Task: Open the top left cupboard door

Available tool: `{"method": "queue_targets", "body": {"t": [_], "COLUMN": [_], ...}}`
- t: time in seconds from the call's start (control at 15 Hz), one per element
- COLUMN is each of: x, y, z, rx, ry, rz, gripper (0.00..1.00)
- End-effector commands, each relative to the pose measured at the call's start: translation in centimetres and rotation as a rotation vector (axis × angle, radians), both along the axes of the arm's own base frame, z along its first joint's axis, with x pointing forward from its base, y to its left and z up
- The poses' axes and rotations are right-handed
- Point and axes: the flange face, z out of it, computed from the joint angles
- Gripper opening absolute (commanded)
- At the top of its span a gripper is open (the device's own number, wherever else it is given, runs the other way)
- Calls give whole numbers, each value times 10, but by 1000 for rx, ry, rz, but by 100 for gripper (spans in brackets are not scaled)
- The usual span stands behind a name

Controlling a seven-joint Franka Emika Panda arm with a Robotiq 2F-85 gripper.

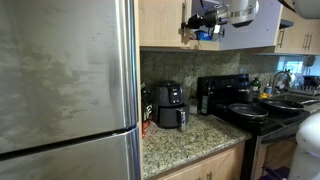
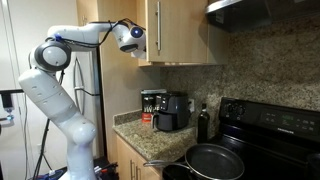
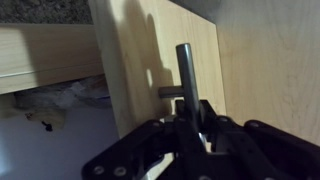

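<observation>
Gripper (image 3: 185, 128) clamped tight on the vertical handle (image 3: 184, 70) near the free edge of the door (image 3: 135, 60), high above the counter (image 1: 190, 140) and slightly ajar, so that a pull swings it outward.

The speckled granite countertop (image 1: 195, 142) is running from the refrigerator side to the black stove (image 1: 262, 128) in both exterior views. A black boxy appliance (image 1: 170, 106) is standing upright on it, set back toward the stone backsplash. A smaller item with red on it (image 1: 147, 120) is standing just beside the appliance, on the refrigerator side; its type cannot be determined. A dark bottle (image 2: 204, 122) is standing upright at the stove end of the countertop, close to the backsplash and apart from the appliance. The stove's cooktop is carrying a wide dark pan (image 2: 215, 160) at its near edge, with further cookware lying behind it.
</observation>
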Motion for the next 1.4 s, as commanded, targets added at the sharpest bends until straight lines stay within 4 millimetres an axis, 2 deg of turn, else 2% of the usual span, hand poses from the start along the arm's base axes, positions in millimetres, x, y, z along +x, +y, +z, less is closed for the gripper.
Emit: {"method": "queue_targets", "body": {"t": [0.0,0.67,0.93,1.0,1.13,1.33], "x": [-57,-132,-183,-190,-221,-240], "y": [39,87,108,107,126,139], "z": [-26,-42,-43,-54,-65,-70], "rx": [35,145,219,232,268,313], "ry": [89,27,-31,-81,-117,-183], "rz": [102,0,-41,-291,-367,-468], "gripper": [4,4,4,4,4,4]}}
